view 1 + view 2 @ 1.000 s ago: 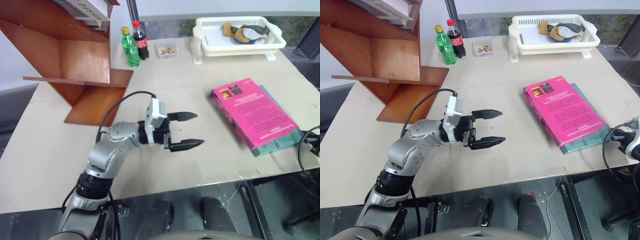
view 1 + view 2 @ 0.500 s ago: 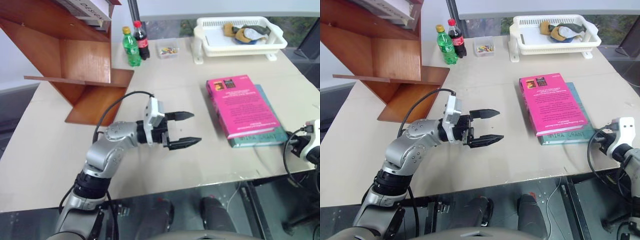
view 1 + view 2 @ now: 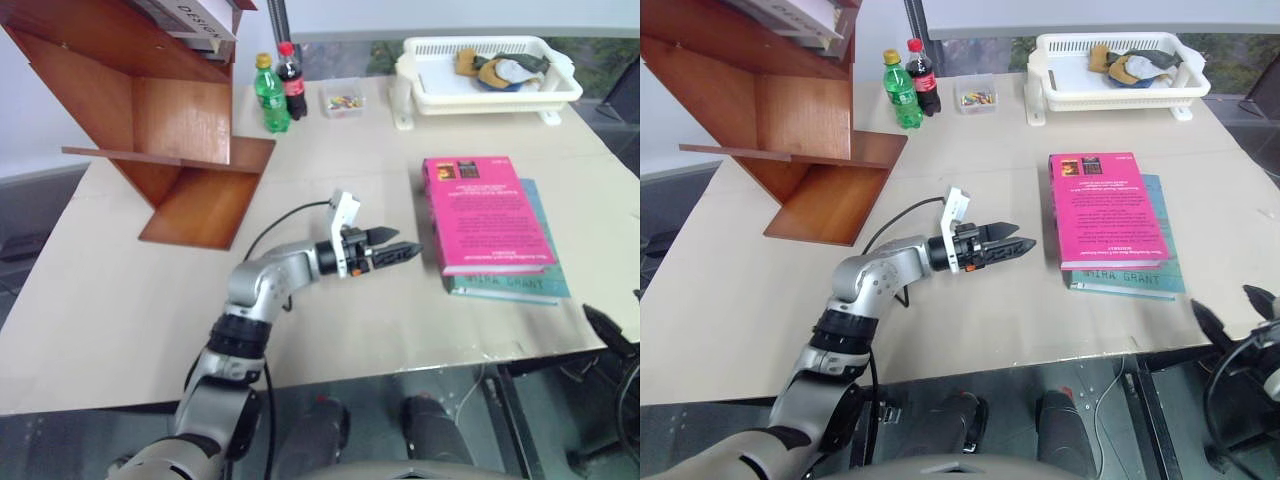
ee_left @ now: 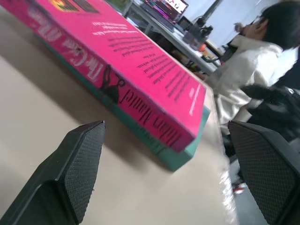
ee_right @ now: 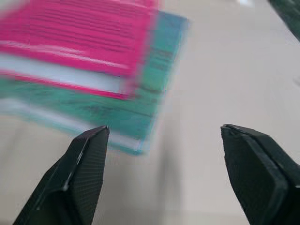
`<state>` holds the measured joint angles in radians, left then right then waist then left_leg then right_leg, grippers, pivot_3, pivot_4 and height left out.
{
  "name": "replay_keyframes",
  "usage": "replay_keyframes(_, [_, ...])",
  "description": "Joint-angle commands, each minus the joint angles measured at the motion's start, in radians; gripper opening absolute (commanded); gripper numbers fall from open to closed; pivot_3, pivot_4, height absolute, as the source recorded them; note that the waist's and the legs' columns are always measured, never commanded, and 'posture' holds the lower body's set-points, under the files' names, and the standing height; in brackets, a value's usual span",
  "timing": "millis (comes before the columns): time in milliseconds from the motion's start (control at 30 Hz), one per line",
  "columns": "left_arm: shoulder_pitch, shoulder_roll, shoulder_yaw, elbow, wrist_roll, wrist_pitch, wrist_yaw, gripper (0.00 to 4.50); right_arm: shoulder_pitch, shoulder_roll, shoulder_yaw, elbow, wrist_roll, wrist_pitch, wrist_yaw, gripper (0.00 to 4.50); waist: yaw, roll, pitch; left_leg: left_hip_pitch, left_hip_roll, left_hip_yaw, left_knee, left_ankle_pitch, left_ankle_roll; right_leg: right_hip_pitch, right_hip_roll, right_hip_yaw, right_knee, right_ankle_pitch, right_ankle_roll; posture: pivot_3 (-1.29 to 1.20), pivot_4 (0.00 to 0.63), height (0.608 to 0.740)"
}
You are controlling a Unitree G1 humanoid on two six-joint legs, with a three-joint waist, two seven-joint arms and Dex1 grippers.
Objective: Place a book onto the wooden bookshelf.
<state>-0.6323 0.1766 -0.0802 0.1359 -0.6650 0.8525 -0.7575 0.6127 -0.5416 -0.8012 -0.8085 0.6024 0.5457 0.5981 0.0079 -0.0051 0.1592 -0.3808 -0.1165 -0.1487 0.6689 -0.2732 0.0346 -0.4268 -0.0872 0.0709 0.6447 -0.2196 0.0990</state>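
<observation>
Black and wide apart, the two fingers of the left pincer (image 3: 395,254) hold nothing; it lies level just above the table (image 3: 120,300), in the middle of the left eye view, and points at the long spine side of the book (image 3: 485,212). Its wrist view looks along this pink lettered spine, with one finger at each side of the picture. The pincer is near the book, but not touching it.

The book lies flat on top of a teal-green book (image 3: 520,285), right of centre in the frame, so a thin step of green shows under its near and right edges. I think the step in hand is to reach the pink book and take it by the spine side. To do it well, the lower finger should enter between the pink cover and the green one, not under both; otherwise both books may rise together. The book is large and thick, so a grip near the middle of the spine should stop it from sagging or swinging.

The right pincer (image 5: 159,173), also unclenched and empty, is at the lower right edge of the frame, apart from the books; its wrist view looks at their corner.

The wooden bookshelf (image 3: 165,120) stands at the upper left, well apart from the book. Two bottles (image 3: 280,90) stand just beside its right side, so the carrying path should pass in front of them.
</observation>
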Motion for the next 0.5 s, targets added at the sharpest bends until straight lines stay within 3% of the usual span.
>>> replay_keyframes(33, [-0.111, -0.065, 0.077, 0.148, -0.051, 0.102, 0.060, 4.50, 0.022, -0.033, 0.037, -0.214, 0.089, -0.020, -0.083, 4.00, 0.003, 0.000, 0.000, 0.000, 0.000, 0.000, 0.000, 0.000, 0.000, 0.000, 0.000, 0.000, 0.000, 0.000, 0.000, 0.00, 0.150, 0.740])
replay_keyframes(67, [-0.141, -0.083, 0.090, 0.200, -0.050, 0.116, 0.073, 4.50, 0.017, -0.058, 0.077, -0.235, 0.104, -0.041, -0.134, 4.26, 0.003, -0.001, 0.000, 0.001, 0.000, 0.000, 0.001, 0.000, 0.000, 0.001, 0.000, 0.000, 0.000, 0.000, 0.001, 0.00, 0.150, 0.740])
replay_keyframes(267, [-0.273, -0.142, 0.160, 0.422, -0.032, 0.131, 0.103, 4.50, 0.028, -0.240, 0.345, -0.239, 0.051, -0.206, -0.364, 4.26, 0.007, -0.006, 0.003, 0.002, -0.001, -0.001, 0.003, 0.000, 0.000, 0.004, -0.001, -0.001, -0.002, 0.001, 0.002, 0.00, 0.150, 0.740])
replay_keyframes(500, [-0.362, -0.197, 0.179, 0.594, 0.005, 0.092, 0.087, 4.50, 0.005, -0.363, 0.622, -0.239, -0.035, -0.320, -0.642, 4.26, 0.010, -0.008, 0.004, -0.001, -0.002, -0.001, 0.002, 0.000, 0.000, 0.001, -0.001, -0.001, -0.002, 0.001, 0.002, 0.00, 0.150, 0.740])
